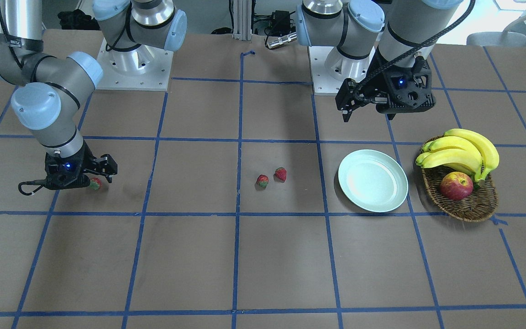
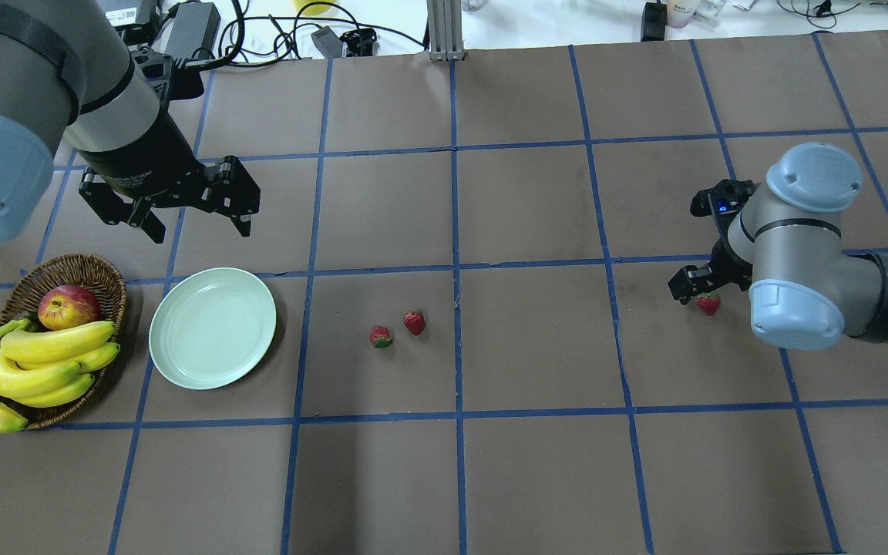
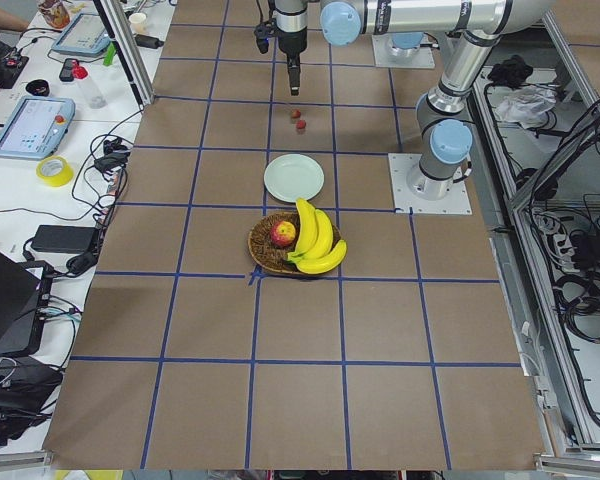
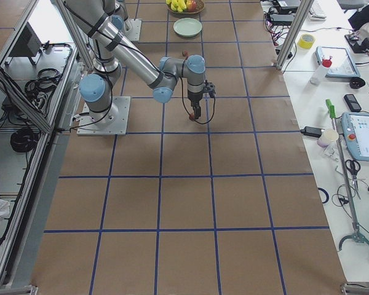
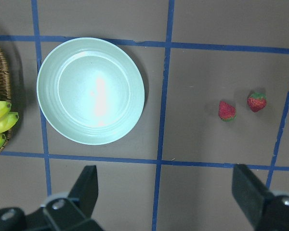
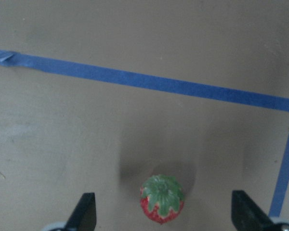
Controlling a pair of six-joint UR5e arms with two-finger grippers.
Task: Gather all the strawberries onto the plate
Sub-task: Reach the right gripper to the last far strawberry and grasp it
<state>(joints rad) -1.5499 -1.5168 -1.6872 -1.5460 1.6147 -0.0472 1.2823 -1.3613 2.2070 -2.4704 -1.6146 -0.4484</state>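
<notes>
Right gripper (image 2: pixel 700 293), jaws spread wide, straddles without touching one strawberry (image 6: pixel 162 198) lying on the table well apart from the plate (image 2: pixel 213 327); two other strawberries (image 2: pixel 380 336) (image 2: pixel 414 321) lie between it and the plate, near the plate; left gripper (image 2: pixel 201 231), likewise wide open, hovers just beside the plate.

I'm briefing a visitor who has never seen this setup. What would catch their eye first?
Most likely the yellow bananas and red apple in the wicker basket at the robot's far left, beside the empty pale plate. Next come two strawberries lying close together in the middle. A third strawberry sits far to the right, framed by the open right hand.
</notes>
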